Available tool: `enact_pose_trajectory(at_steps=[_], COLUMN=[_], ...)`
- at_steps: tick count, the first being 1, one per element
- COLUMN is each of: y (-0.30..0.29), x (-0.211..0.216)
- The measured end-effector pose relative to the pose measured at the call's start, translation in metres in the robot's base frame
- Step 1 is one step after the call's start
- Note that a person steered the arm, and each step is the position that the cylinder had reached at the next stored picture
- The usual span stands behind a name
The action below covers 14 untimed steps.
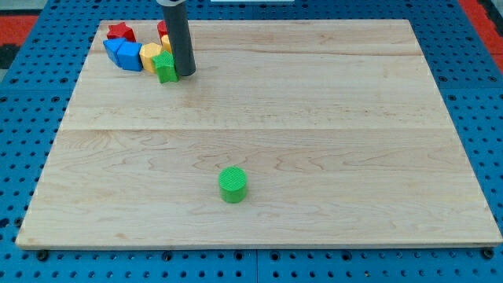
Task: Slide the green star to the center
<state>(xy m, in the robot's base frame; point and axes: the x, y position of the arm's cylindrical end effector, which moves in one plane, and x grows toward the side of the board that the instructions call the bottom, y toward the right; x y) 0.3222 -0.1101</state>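
Note:
The green star (165,67) lies near the board's top left corner, at the right end of a cluster of blocks. My tip (185,75) stands right beside the star, touching or nearly touching its right side. The dark rod rises from there out of the view's top and hides part of the blocks behind it.
Left of the star lie a yellow block (150,56), a blue block (123,54) and a red star (121,32). A red block (162,30) peeks out behind the rod. A green cylinder (233,185) stands low in the middle. The wooden board (314,118) rests on a blue pegboard.

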Motion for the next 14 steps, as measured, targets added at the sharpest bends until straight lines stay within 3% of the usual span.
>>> enact_pose_trajectory(at_steps=[4, 5, 6, 7, 8, 9, 11, 12, 13, 14], y=[0.000, 0.027, 0.035, -0.082, -0.142, -0.103, 0.068, 0.069, 0.137, 0.178], x=[0.000, 0.012, 0.085, 0.091, 0.047, 0.001, -0.010, -0.057, -0.069, 0.057])
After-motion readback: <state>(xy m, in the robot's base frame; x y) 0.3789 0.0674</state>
